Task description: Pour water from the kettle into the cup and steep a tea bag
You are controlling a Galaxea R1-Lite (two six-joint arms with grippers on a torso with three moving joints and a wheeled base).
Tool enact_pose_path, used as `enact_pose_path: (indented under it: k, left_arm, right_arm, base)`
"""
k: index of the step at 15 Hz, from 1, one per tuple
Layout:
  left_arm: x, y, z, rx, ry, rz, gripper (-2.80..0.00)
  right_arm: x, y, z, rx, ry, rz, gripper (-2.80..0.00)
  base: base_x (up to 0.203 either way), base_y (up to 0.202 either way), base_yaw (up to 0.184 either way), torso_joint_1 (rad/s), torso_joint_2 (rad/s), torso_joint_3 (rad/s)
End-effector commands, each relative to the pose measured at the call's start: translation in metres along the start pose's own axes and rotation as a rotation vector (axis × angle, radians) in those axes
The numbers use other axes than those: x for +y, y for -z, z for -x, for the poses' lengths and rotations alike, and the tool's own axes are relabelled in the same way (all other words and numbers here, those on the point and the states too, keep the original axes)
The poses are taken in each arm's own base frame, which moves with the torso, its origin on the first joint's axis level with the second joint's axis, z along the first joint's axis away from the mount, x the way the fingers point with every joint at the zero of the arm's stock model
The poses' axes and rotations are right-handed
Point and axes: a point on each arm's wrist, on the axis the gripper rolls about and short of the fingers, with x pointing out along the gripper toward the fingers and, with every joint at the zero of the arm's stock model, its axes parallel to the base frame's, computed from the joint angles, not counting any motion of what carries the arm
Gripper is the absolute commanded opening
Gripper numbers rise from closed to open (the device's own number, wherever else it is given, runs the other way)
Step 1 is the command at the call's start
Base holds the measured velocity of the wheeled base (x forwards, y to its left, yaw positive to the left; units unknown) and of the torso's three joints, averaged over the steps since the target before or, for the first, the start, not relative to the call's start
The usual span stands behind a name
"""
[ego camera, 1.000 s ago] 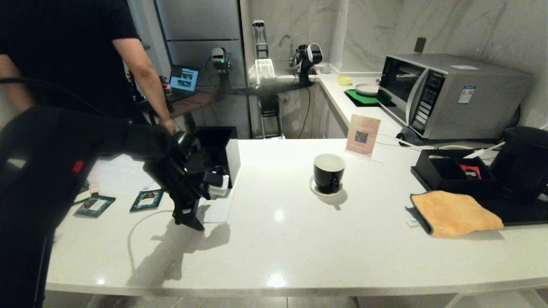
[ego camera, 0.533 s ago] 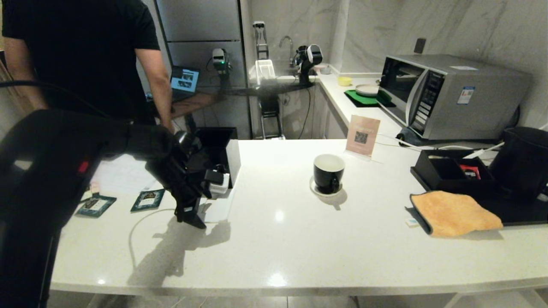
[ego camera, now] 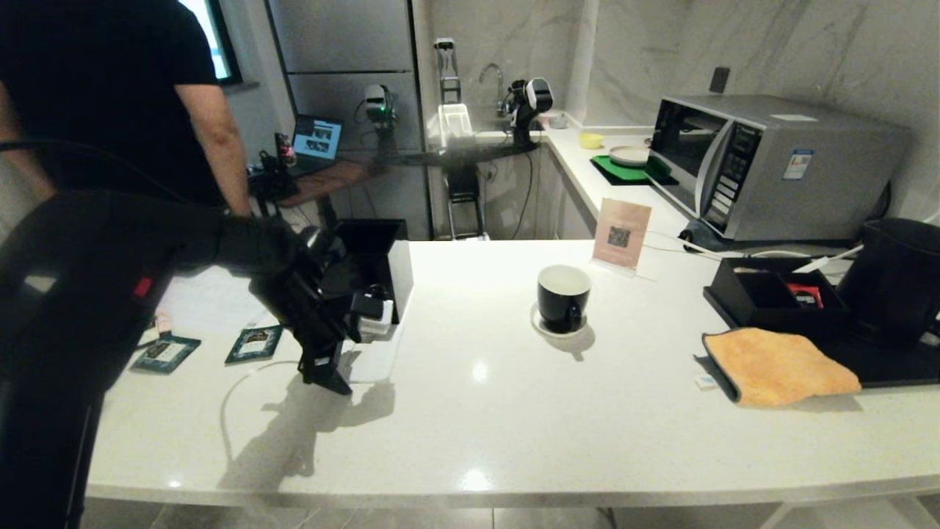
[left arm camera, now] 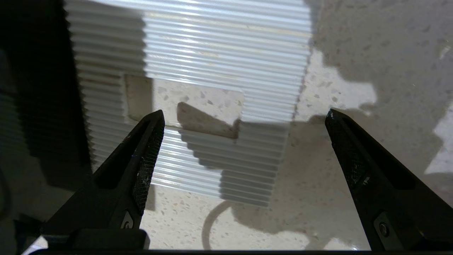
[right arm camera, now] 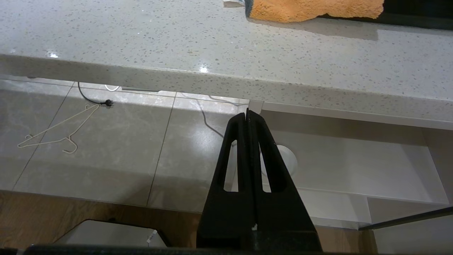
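The cup (ego camera: pixel 564 296), glossy black with a white inside, stands on its white saucer (ego camera: pixel 544 327) in the middle of the counter. At the far right edge stands the big matte black kettle (ego camera: pixel 897 278). My left gripper (ego camera: pixel 332 380) points down at the counter far left of the cup, over a flat white ribbed sheet (ego camera: pixel 378 353). Seen from its wrist, the left gripper (left arm camera: pixel 244 116) is open and empty above that ribbed sheet (left arm camera: pixel 226 53). Two green tea bag packets (ego camera: pixel 253 343) lie left of it. My right gripper (right arm camera: pixel 247 112) is shut, parked in front of the counter edge.
A black open box (ego camera: pixel 767 296) holding a red packet (ego camera: pixel 805 295) sits by the kettle, with an orange cloth (ego camera: pixel 780 365) in front. A card stand (ego camera: pixel 621 233) and a microwave (ego camera: pixel 771 165) are behind. A person (ego camera: pixel 110 95) stands behind the counter's left end.
The person behind the counter has shifted position. My left arm has hardly moved and its gripper stays open. The cup and kettle are where they were.
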Motion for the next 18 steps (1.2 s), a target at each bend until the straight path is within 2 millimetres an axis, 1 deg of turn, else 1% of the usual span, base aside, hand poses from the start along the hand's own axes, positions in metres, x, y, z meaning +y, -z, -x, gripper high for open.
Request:
enact_pose_path:
  k: [1, 11, 12, 13, 18]
  left_arm:
    - [-0.0021, -0.0009, -0.0021, 0.003, 0.016, -0.007, 0.0]
    - [-0.0065, -0.0076, 0.0009, 0.002, 0.037, -0.019, 0.0]
    - [-0.0065, -0.0076, 0.0009, 0.002, 0.037, -0.019, -0.22]
    - [-0.0063, -0.007, 0.001, 0.002, 0.036, -0.018, -2.8]
    - [-0.006, -0.0058, 0.0012, 0.002, 0.036, -0.016, -2.8]
  right_arm:
    - [0.0, 0.0, -0.0001, 0.001, -0.001, 0.0, -2.8]
    - [0.0, 0.0, -0.0001, 0.001, -0.001, 0.001, -2.8]
    - [0.0, 0.0, -0.0001, 0.001, -0.001, 0.0, -2.8]
    - [0.0, 0.0, -0.0001, 0.001, 0.0, 0.001, -2.8]
    - [0.0, 0.0, -0.0001, 0.001, -0.001, 0.001, -2.8]
  base:
    - [0.0, 0.0, 0.0, 0.0, 0.0, 0.0]
    - [0.0, 0.0, 0.0, 0.0, 0.0, 0.0]
    - [0.0, 0.0, 0.0, 0.0, 0.0, 0.0]
    - [0.0, 0.0, 0.0, 0.0, 0.0, 0.0]
    - [0.0, 0.0, 0.0, 0.0, 0.0, 0.0]
